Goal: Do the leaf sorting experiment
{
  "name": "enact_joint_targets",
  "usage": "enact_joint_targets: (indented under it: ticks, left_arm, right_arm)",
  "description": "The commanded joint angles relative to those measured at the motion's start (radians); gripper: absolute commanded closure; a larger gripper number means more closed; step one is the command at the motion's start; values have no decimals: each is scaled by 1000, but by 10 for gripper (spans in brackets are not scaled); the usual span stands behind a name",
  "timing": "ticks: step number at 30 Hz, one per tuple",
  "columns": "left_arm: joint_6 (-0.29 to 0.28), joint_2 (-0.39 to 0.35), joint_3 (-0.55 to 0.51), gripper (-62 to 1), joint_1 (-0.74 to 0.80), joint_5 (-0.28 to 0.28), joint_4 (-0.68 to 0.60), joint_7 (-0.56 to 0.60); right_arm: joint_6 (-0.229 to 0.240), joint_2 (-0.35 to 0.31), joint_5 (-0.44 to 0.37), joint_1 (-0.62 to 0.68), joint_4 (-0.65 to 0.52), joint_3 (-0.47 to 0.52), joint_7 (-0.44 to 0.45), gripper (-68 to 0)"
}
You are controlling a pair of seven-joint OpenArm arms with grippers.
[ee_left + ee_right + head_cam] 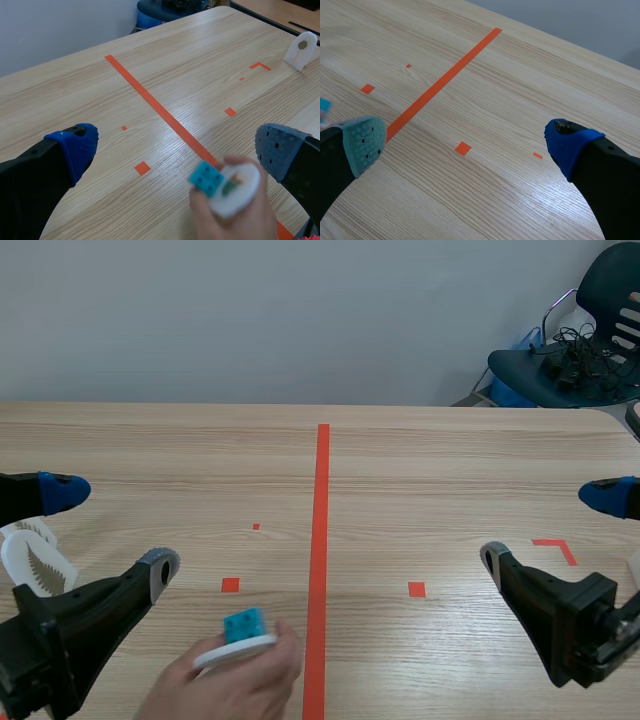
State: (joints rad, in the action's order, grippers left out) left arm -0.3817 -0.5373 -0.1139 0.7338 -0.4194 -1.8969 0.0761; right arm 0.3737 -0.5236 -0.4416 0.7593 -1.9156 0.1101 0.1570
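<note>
**Both grippers spread wide; a hand holds the disc by the centre line**

The wooden table (450,460) runs away from the robot, split by a long orange-red tape line. The left gripper (110,528) hangs low over its side with its fingers spread wide, nothing between them. The right gripper (548,527) stands the same way on its side, fingers far apart and holding nothing.

A person's hand (235,690) comes in from the near edge, just left of the tape line. It holds a small white disc (235,650) with a teal studded block (244,625) on top. In the left wrist view the hand lies ahead of the gripper.

A white rounded piece (35,562) with a dark leaf pattern lies beside the left gripper. A small white arched stand (301,49) sits well apart, near a tape corner.
</note>
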Motion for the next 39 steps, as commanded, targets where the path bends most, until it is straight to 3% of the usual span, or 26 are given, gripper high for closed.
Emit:
enact_joint_targets:
  ticks: [1, 27, 33, 36, 39]
  left_arm:
    - [-3, 5, -4, -623, -3, -9, -5, 9]
    - [-3, 5, -4, -623, -3, -9, -5, -36]
    - [-3, 5, -4, -623, -3, -9, -5, -35]
    - [-3, 5, -4, -623, -3, -9, -5, -35]
    - [-3, 5, -4, -623, -3, -9, -5, -35]
  right_arm:
    - [-4, -5, -15, -11, -15, 9, 19, -679]
    - [-3, -5, -14, -32, -7, -6, 13, -679]
    - [34, -5, -7, -182, 92, -132, -5, -679]
    - [62, 3, 31, -276, 166, -227, 1, -679]
    - [61, 24, 100, -371, 255, -333, 47, -679]
